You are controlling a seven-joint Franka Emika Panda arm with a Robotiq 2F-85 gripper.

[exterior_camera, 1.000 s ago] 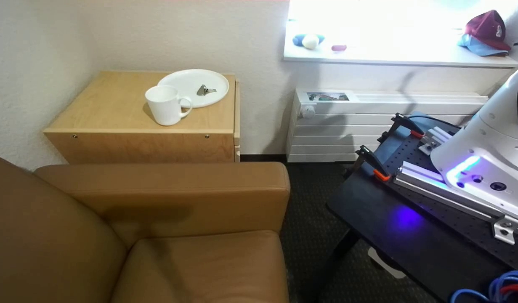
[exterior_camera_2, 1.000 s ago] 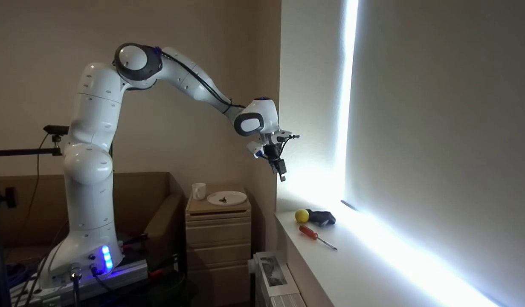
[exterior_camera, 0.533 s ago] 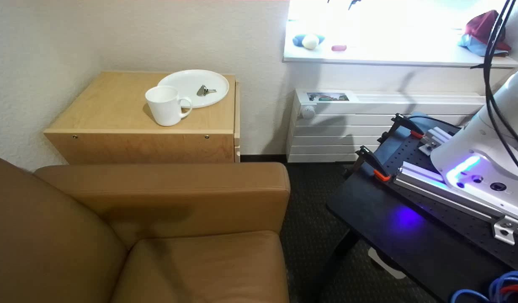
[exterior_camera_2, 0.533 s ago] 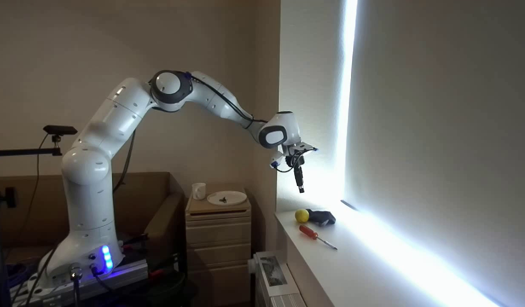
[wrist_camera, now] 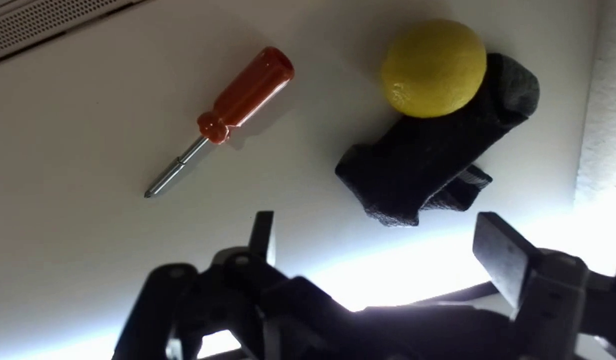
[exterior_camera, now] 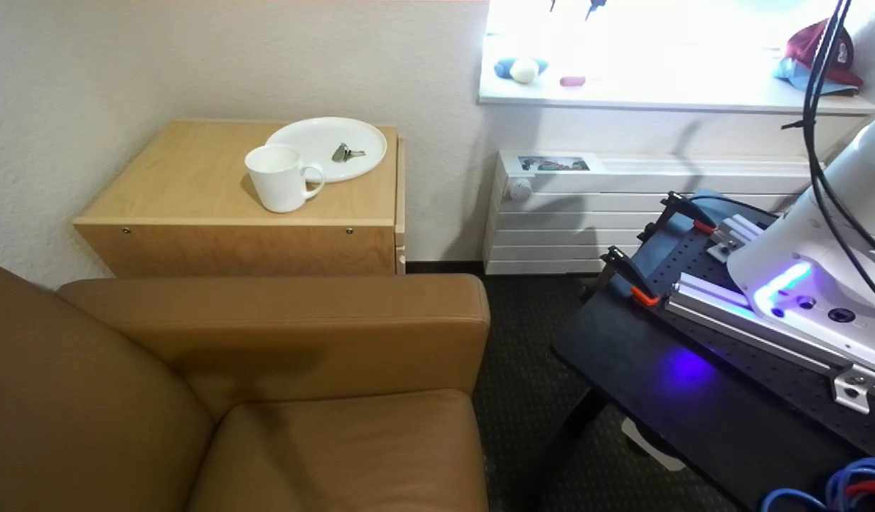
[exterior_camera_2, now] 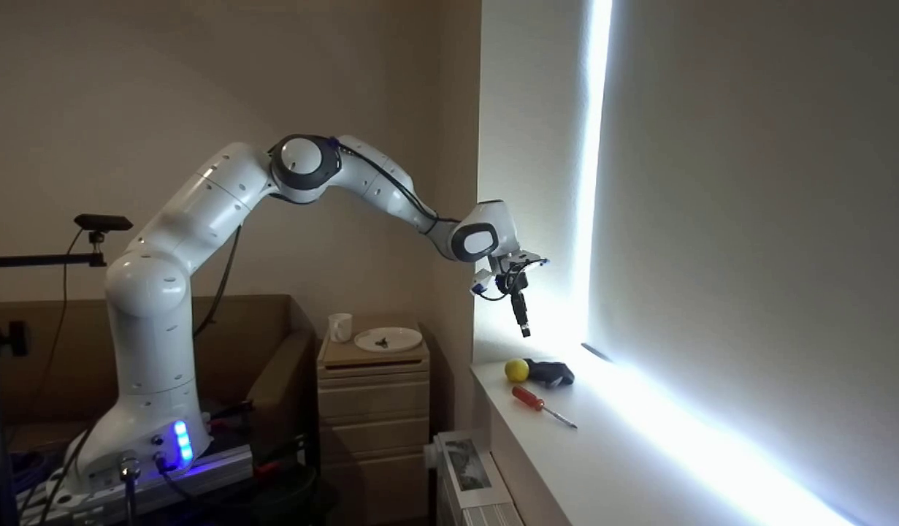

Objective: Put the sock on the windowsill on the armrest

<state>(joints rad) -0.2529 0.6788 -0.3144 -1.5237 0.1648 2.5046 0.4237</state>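
The black sock (wrist_camera: 418, 155) lies folded on the white windowsill (wrist_camera: 112, 125), against a yellow lemon. In an exterior view the sock (exterior_camera_2: 551, 373) is at the sill's far corner; in an exterior view it looks bluish (exterior_camera: 505, 68) in the glare. My gripper (wrist_camera: 379, 232) is open and empty in the wrist view, its fingers wide apart, with the sock ahead of the gap. In an exterior view the gripper (exterior_camera_2: 525, 332) hangs above the sill, apart from the sock. Only its fingertips (exterior_camera: 574, 7) show at an exterior view's top. The brown armrest (exterior_camera: 288, 302) is bare.
The lemon (wrist_camera: 434, 68) touches the sock. A red-handled screwdriver (wrist_camera: 252, 90) lies beside them. A wall (wrist_camera: 605, 115) stands close past the sock. Caps (exterior_camera: 821, 57) sit farther along the sill. A wooden cabinet (exterior_camera: 188, 178) holds a mug (exterior_camera: 277, 178) and a plate (exterior_camera: 359, 167).
My arm has reached forward and down over the windowsill, toward the sock. The fingertips have come into an exterior view's top edge. The sock, lemon and screwdriver have not moved.
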